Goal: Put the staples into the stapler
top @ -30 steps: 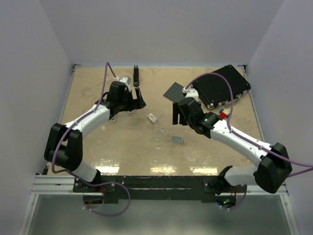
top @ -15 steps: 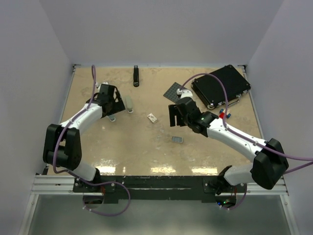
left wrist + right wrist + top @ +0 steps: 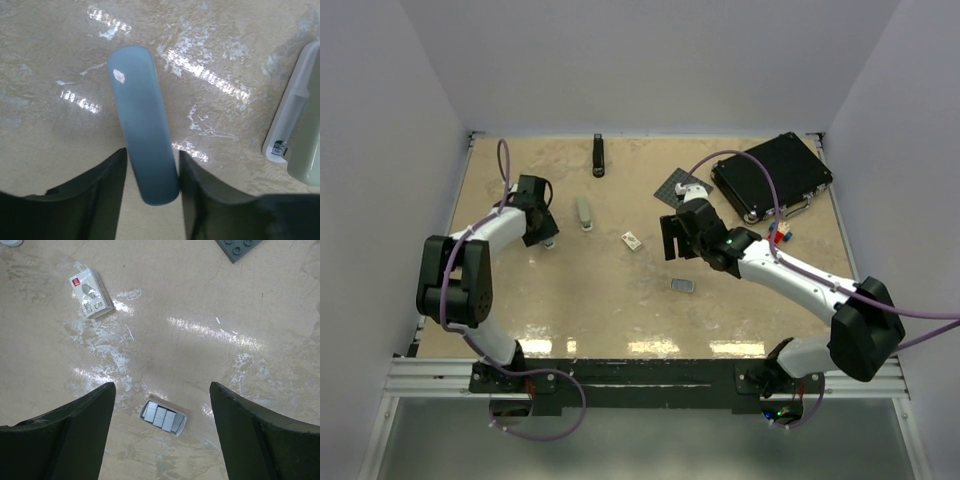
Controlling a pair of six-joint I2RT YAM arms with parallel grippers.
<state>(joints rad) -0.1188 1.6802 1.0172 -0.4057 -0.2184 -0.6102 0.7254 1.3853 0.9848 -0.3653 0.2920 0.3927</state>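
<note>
Table (image 3: 620, 300): stapler (image 3: 584, 212) lies left of centre. L gripper (image 3: 151, 162) partly closed, fingers hugging pale blue part (image 3: 140, 100) beside it; gripped or not, can't tell. R gripper (image 3: 162, 390) wide open, empty, above staple box (image 3: 91, 293) & staple tray (image 3: 163, 417).

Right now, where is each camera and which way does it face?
Top: above, behind both arms, facing down at the table; both show.
Left wrist: faces down on the blue part, between its fingers.
Right wrist: faces down on the staple tray; both fingers show.
Shared: top and right wrist show staple tray and white box.
</note>
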